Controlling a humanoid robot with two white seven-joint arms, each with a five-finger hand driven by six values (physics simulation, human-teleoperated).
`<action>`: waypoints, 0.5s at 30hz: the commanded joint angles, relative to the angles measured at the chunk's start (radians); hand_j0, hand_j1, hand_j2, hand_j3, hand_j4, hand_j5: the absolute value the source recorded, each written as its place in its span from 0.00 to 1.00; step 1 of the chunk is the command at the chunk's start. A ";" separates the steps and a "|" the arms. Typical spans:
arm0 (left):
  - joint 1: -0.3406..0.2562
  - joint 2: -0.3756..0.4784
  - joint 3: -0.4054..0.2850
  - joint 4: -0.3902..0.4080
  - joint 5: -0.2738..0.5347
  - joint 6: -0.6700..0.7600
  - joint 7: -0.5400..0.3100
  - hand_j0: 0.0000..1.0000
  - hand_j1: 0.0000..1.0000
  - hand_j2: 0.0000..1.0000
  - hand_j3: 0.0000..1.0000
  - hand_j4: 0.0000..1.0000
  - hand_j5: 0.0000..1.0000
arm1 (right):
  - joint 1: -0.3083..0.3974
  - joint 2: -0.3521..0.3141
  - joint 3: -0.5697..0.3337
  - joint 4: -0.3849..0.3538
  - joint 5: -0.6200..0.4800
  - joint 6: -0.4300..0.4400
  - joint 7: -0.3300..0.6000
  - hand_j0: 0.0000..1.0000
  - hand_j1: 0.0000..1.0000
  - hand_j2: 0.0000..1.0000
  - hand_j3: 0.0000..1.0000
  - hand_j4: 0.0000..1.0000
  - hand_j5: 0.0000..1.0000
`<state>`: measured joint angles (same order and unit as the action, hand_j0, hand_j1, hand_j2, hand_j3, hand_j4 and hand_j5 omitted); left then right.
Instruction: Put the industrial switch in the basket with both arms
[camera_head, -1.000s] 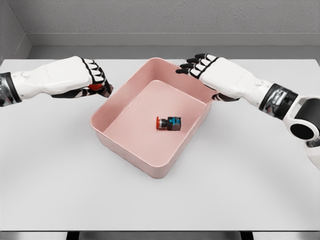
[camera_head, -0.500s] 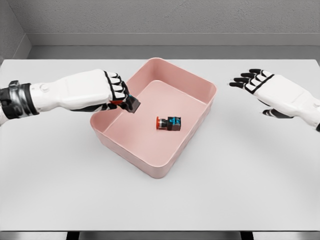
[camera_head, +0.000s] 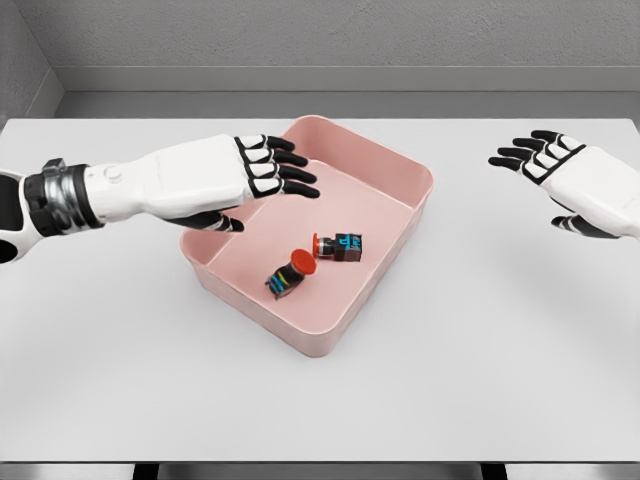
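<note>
You see two switches (camera_head: 284, 277) (camera_head: 340, 246) inside basket (camera_head: 405, 168). Left robot hand (camera_head: 268, 172) spread, empty, above far-left rim, nearer. Right robot hand (camera_head: 560, 170) spread, empty, well right over tabletop (camera_head: 480, 350).

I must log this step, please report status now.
Left hand open above pink plastic basket. Right hand open, off to the side. Two red-capped black industrial switches inside. Nothing blocking.

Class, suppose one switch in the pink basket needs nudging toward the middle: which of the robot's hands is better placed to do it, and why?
The left hand. It hovers open over the basket's far-left rim, close to the two switches. The right hand is open too, but well off to the side over bare table.
</note>
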<state>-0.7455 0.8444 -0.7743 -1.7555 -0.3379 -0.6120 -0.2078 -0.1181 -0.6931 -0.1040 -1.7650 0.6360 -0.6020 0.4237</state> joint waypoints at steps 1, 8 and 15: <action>0.003 0.002 0.012 -0.002 0.007 0.001 0.001 1.00 1.00 1.00 1.00 1.00 1.00 | -0.002 -0.002 -0.003 -0.001 -0.006 0.001 0.000 1.00 1.00 1.00 1.00 1.00 1.00; 0.069 0.119 0.078 0.111 0.103 0.001 0.001 1.00 1.00 1.00 1.00 1.00 1.00 | -0.005 -0.002 0.000 -0.001 -0.006 0.001 0.000 1.00 1.00 1.00 1.00 1.00 1.00; 0.236 0.125 0.267 0.208 0.096 0.001 -0.010 1.00 1.00 1.00 1.00 1.00 1.00 | -0.005 0.000 0.001 -0.001 -0.006 0.001 0.003 1.00 1.00 1.00 1.00 1.00 1.00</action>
<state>-0.5093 0.9647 -0.5498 -1.5756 -0.2499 -0.6121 -0.2158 -0.1227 -0.6929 -0.1033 -1.7654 0.6357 -0.6037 0.4246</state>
